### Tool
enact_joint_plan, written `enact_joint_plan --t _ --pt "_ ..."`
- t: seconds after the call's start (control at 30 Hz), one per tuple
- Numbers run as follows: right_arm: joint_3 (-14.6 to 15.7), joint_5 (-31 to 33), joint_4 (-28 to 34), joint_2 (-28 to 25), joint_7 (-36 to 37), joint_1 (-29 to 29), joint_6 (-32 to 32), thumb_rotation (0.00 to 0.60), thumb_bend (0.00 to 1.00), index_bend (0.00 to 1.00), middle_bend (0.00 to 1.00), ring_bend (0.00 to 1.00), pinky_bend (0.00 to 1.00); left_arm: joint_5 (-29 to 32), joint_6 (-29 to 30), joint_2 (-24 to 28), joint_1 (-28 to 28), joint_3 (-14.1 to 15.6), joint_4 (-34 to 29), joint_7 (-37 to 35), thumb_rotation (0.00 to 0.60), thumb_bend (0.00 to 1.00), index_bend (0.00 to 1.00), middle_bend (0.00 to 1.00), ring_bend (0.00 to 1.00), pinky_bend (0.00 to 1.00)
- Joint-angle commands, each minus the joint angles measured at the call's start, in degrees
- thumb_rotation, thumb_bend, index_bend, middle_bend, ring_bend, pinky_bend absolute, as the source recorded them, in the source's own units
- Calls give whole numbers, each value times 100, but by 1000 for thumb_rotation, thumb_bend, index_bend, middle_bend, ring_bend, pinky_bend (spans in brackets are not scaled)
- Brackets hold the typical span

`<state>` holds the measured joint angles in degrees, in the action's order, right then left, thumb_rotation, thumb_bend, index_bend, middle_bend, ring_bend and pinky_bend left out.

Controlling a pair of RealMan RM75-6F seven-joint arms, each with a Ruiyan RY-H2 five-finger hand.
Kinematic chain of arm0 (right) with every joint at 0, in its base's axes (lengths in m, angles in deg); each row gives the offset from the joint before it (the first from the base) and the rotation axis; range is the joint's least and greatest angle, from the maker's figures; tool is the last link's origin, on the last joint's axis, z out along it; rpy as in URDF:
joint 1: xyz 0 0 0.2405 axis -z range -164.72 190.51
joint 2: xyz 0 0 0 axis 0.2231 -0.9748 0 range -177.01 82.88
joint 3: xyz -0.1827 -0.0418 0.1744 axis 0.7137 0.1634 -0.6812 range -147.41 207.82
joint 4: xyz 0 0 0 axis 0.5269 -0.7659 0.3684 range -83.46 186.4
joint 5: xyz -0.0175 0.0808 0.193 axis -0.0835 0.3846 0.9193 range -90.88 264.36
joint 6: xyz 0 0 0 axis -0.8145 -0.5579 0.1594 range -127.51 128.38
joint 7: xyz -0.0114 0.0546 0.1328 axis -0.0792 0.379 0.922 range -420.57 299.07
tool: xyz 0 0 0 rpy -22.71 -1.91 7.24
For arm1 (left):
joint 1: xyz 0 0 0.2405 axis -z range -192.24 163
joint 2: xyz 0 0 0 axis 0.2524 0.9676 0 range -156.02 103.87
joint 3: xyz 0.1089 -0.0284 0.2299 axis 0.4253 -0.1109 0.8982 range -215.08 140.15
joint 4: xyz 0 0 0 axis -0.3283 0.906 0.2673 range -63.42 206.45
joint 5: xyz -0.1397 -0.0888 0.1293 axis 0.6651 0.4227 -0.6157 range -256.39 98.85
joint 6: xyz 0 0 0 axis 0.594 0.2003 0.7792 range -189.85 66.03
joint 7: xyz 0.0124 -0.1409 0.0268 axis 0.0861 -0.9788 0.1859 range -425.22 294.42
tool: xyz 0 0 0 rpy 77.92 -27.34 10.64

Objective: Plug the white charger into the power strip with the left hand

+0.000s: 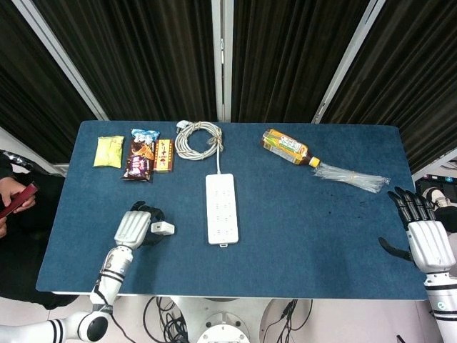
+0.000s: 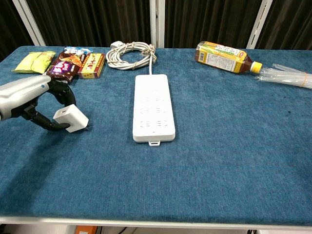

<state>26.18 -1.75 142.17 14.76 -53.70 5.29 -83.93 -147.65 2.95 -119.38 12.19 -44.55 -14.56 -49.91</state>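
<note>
The white charger (image 1: 163,229) (image 2: 71,118) lies on the blue table, left of the white power strip (image 1: 221,208) (image 2: 153,106). My left hand (image 1: 133,227) (image 2: 29,95) is at the charger's left end. Its fingers curl over the far side and its thumb presses the near side, so it pinches the charger, which still rests on the cloth. The strip's sockets face up, and its cable runs back to a coil (image 1: 198,138) (image 2: 130,54). My right hand (image 1: 426,239) hovers at the table's right edge with its fingers apart, holding nothing.
Snack packets (image 1: 140,157) (image 2: 73,62) and a yellow bag (image 1: 108,151) lie at the back left. A tea bottle (image 1: 288,146) (image 2: 224,56) and a clear plastic bundle (image 1: 353,177) (image 2: 287,74) lie at the back right. A person's hands show at the far left edge.
</note>
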Motion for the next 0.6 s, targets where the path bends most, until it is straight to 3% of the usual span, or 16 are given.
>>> enact_joint_plan --t 0.03,0.17,0.3,0.43,0.6 --pt "-2 3 16 -4 -13 4 -5 600 125 0 15 0 0 -13 -20 9 6 6 37 -44 600 274 450 446 328 171" --pt "2 3 48 -10 -36 27 -37 600 125 0 16 0 0 -101 -66 26 37 3 131 -208 600 375 529 543 410 246" --pt "7 -4 65 -13 -40 71 -105 600 126 0 16 0 0 -248 -121 149 162 -99 67 -311 600 425 596 644 526 401" --pt "17 -24 67 -13 -24 117 -179 600 125 0 16 0 0 -299 -271 406 435 -348 -285 -147 600 425 601 653 535 475" --pt "18 -64 60 -12 1 160 -269 600 125 0 17 0 0 46 -636 543 1034 -821 -697 630 600 420 601 662 544 550"
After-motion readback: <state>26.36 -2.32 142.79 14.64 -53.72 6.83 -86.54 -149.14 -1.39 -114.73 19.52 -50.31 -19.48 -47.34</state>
